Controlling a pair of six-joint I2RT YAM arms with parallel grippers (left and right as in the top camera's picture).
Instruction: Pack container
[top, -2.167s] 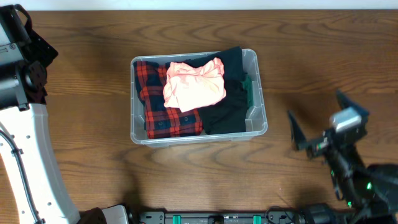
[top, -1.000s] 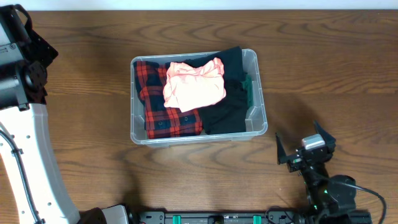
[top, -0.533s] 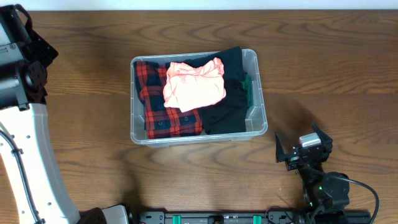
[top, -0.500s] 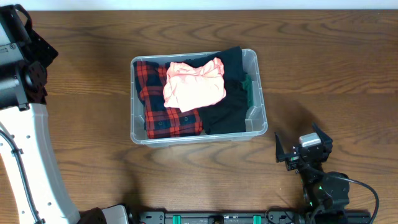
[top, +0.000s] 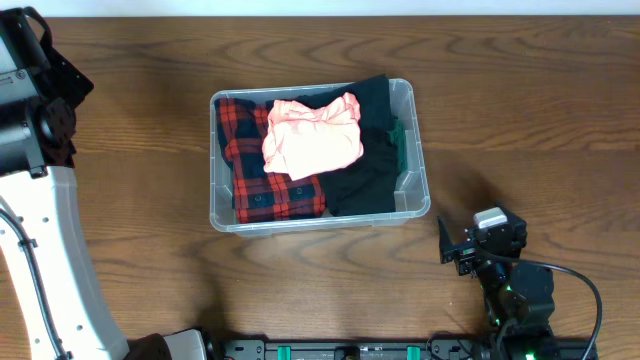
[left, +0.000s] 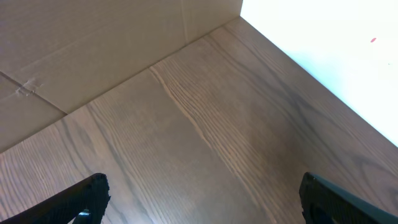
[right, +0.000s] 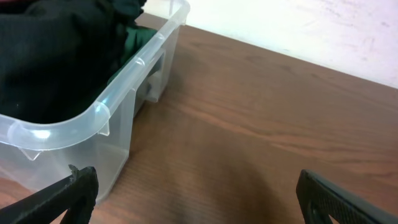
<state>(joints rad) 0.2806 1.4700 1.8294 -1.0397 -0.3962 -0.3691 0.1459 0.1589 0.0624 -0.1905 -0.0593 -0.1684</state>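
Observation:
The clear plastic container stands at the table's middle, holding a red plaid garment, a pink garment and black clothing. Its near corner shows in the right wrist view, with black and green cloth inside. My right gripper is open and empty, low over the table just right of the container's front right corner; its fingertips show in the right wrist view. My left gripper is open and empty over bare wood; both arms show in the overhead view.
The left arm's white body fills the left edge of the overhead view. A cardboard panel and a white wall border the table in the left wrist view.
My right arm has drawn back toward the front edge of the table and lowered, ending nearer the container's front right corner. The left arm and the container have not moved.

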